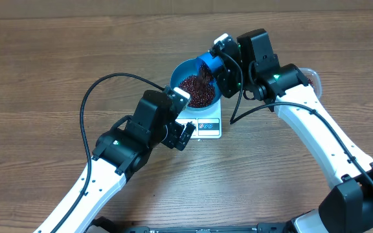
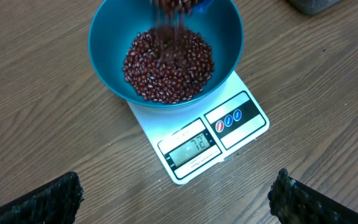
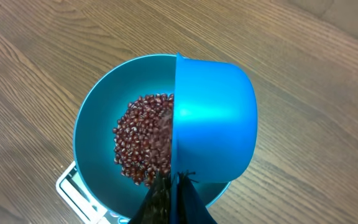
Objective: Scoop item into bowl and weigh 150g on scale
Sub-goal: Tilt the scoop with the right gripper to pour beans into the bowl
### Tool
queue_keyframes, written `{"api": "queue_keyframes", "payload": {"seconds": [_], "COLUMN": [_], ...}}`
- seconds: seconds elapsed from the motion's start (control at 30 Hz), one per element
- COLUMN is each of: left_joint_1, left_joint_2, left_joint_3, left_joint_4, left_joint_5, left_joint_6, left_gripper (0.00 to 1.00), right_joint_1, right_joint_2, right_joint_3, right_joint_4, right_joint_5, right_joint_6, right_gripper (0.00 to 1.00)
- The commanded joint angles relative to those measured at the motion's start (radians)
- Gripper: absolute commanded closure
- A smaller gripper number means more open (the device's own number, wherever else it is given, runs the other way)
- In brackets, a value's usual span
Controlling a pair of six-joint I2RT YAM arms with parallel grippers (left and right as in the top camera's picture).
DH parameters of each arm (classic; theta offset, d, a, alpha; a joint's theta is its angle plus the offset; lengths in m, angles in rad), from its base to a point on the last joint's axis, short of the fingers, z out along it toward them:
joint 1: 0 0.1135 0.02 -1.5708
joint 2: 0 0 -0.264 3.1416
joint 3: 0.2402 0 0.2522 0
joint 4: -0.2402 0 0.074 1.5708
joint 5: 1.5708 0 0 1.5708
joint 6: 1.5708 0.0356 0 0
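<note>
Blue scoop (image 3: 213,118), pinched by our right gripper (image 3: 174,198), is tipping beans (image 2: 169,65) into the bowl (image 2: 101,43) on the scale (image 2: 244,130) — display (image 2: 191,149) seems to read 72, so we judge roughly half remains. Our left gripper (image 2: 176,190) hovers spread, empty.

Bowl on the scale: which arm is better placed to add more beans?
Right. The right hand grips the blue scoop tipped over the bowl, beans pouring. The left hand hangs open short of the scale, empty.

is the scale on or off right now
On. The scale's display shows digits, seemingly 72, with the blue bowl of beans sitting on it.
</note>
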Motion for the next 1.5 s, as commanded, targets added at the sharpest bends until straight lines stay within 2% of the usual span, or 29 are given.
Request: {"api": "queue_keyframes", "payload": {"seconds": [0.0, 0.27, 0.93, 1.13, 1.27, 1.47], "left_joint_1": [0.006, 0.006, 0.006, 0.006, 0.006, 0.006], "left_joint_2": [0.003, 0.003, 0.003, 0.003, 0.003, 0.003], "left_joint_3": [-0.002, -0.002, -0.002, -0.002, -0.002, -0.002], "left_joint_4": [0.003, 0.003, 0.003, 0.003, 0.003, 0.003], "left_joint_5": [0.015, 0.015, 0.015, 0.015, 0.015, 0.015], "left_joint_6": [-0.013, -0.013, -0.013, -0.013, -0.013, -0.012], "left_gripper": [0.0, 0.0, 0.01, 0.0, 0.0, 0.0], "right_joint_1": [0.007, 0.023, 0.142, 0.149, 0.148, 0.146], "right_joint_2": [-0.034, -0.034, -0.045, -0.065, -0.092, -0.138], "right_joint_3": [0.036, 0.036, 0.037, 0.037, 0.037, 0.037], "right_joint_4": [0.009, 0.019, 0.066, 0.081, 0.107, 0.189], "right_joint_5": [0.005, 0.063, 0.385, 0.388, 0.396, 0.55], "right_joint_6": [-0.075, -0.135, -0.209, -0.2, -0.14, -0.068], "right_gripper": [0.96, 0.96, 0.96, 0.96, 0.96, 0.96]}}
